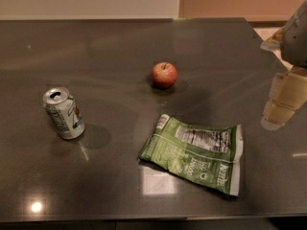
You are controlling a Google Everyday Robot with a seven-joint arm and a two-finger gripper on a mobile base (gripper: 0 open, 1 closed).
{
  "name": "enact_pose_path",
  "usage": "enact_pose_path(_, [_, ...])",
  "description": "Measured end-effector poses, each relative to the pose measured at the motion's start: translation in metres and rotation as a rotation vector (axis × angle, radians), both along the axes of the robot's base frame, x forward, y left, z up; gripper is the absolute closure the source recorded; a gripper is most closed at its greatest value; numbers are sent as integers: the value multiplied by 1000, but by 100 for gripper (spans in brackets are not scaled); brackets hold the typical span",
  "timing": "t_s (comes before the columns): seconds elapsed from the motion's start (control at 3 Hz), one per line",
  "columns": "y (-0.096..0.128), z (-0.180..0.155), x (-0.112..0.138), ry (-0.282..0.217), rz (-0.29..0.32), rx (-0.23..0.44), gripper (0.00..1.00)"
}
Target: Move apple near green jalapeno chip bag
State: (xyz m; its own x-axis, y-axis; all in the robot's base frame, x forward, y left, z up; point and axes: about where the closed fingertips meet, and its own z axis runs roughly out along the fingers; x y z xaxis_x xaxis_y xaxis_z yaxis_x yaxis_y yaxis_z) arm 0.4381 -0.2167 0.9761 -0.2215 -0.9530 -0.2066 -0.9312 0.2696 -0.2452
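The small red apple with yellowish patches and a short stem stands upright near the middle of the dark table. The green jalapeno chip bag lies flat in front of it, label side up, with a clear gap between the two. My gripper hangs at the right edge of the view, above the table's right side. It is well right of the apple and the bag, touching neither and holding nothing I can see.
A silver-green soda can stands open at the left of the dark grey table. The table's far edge meets a pale wall. Its right edge runs just behind the gripper.
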Motion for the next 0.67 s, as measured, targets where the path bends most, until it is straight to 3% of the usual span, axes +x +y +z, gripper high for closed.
enact_pose_path(0.33, [1,1,1,-4,0,3,0])
enact_pose_path(0.67, [9,-5,21,-18,8,27,0])
